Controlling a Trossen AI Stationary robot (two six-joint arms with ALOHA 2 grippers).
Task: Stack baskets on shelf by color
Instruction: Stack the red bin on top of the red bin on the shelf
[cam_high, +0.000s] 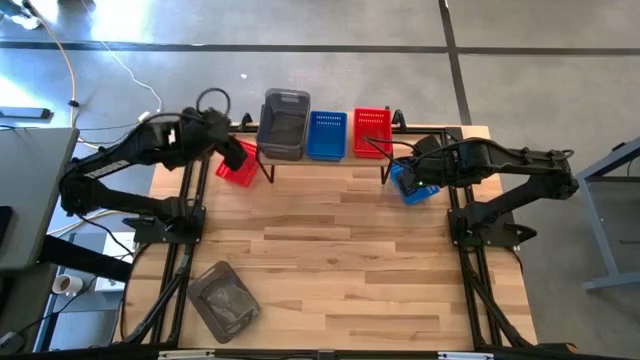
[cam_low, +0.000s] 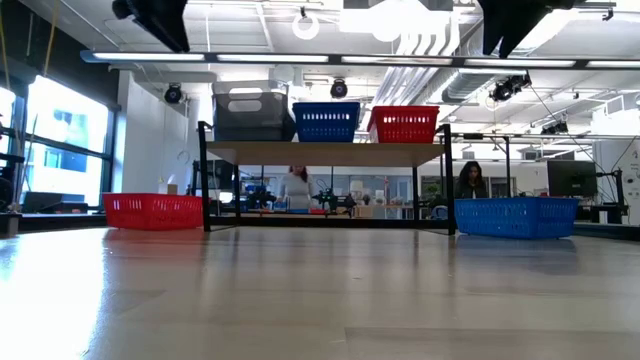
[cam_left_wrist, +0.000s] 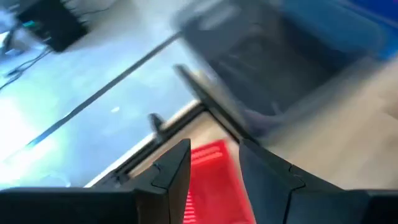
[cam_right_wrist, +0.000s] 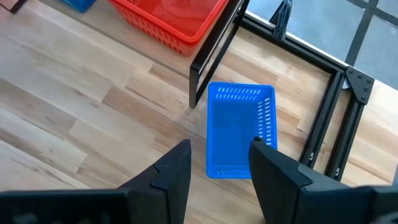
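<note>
Shelf (cam_high: 330, 160) holds grey, blue, red baskets. Left gripper (cam_left_wrist: 214, 163) apart above red basket (cam_high: 237, 162) on worktop (cam_high: 330, 260); right gripper (cam_right_wrist: 221, 163) apart above blue basket (cam_right_wrist: 239, 130). Grey basket (cam_high: 225, 298) near front.

L gripper (cam_left_wrist: 214, 171), R gripper (cam_right_wrist: 221, 168) agape, aloft.

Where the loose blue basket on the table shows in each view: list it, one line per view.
High view: blue basket right of the shelf, under the right gripper.
Low view: at right, beside the shelf's right leg.
Left wrist view: not in it.
Right wrist view: centre, past the open fingers.
Shared landmark: that black shelf leg.
</note>
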